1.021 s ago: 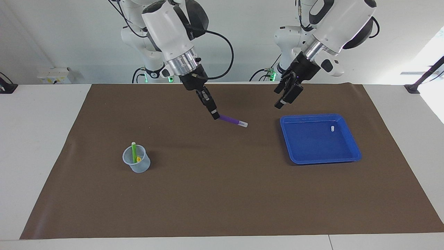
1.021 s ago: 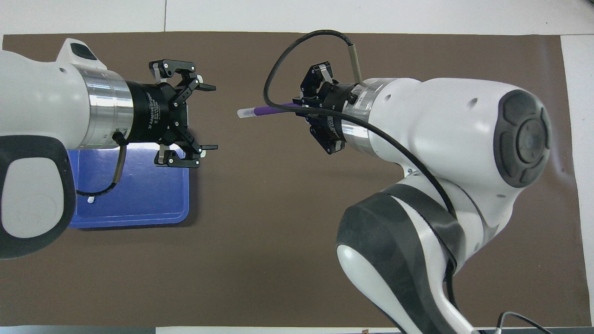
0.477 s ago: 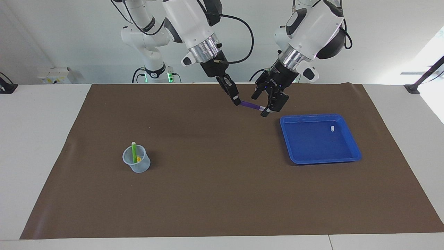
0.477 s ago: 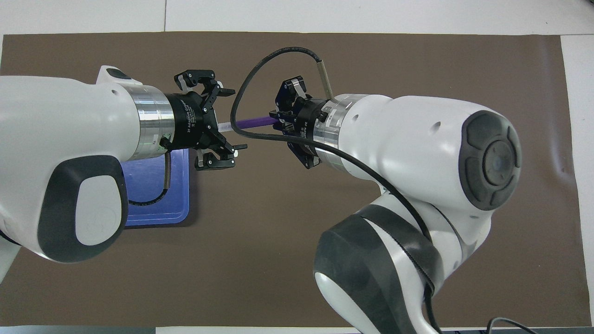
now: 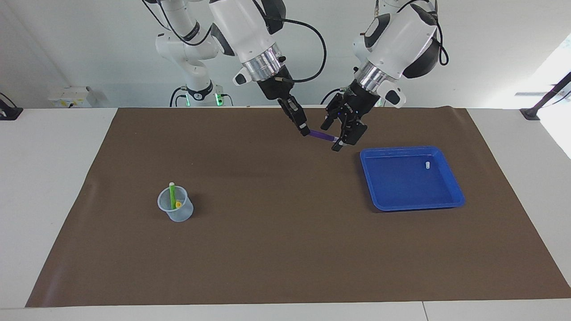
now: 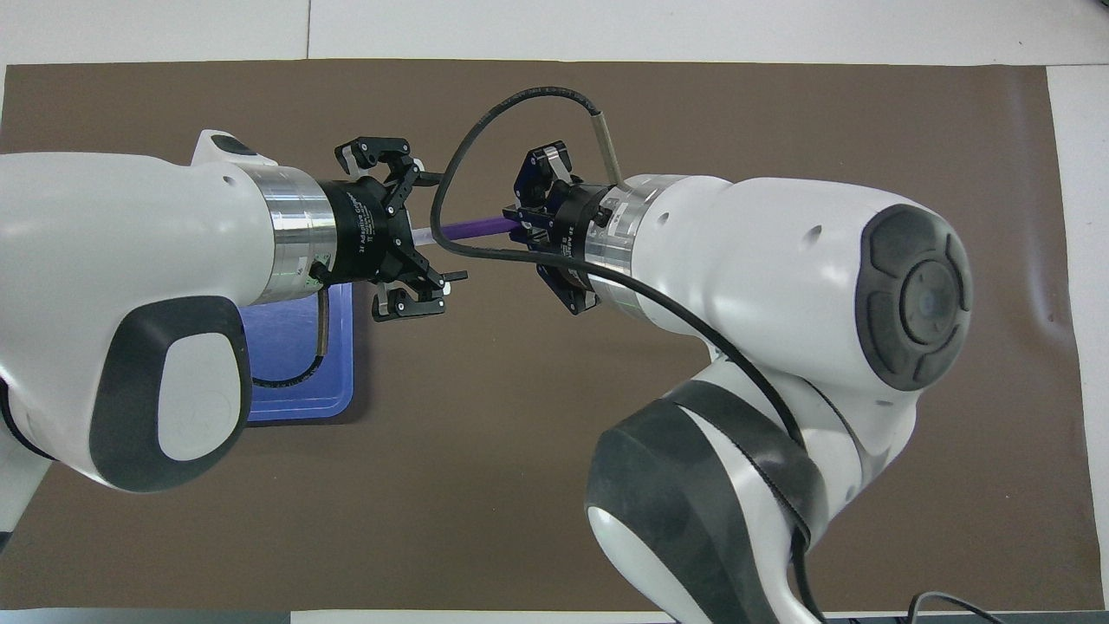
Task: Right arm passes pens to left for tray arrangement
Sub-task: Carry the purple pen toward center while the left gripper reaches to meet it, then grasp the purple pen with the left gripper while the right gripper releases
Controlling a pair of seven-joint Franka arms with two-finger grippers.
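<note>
Blue tray [image 5: 454,196] holds white cap [image 5: 427,165] — cup [image 5: 175,209] holds 2 pens [image 5: 172,195].

My worktop [image 5: 53,178] is white, with a seam line [image 5: 423,310] at the edge farthest from me. A brown mat [image 5: 285,249] covers most of it, flat, with white margins showing at both ends. Plain pale wall [image 5: 67,44] at my back. White socket box [image 5: 71,96] low on the wall toward my right arm's end, with a small black mount [image 5: 9,111] near it at the worktop edge. Toward my left arm's end there is a black bracket [image 5: 544,104] and strong daylight glare [image 5: 560,67], likely a window. Lighting otherwise even, with soft shadows on the mat.
</note>
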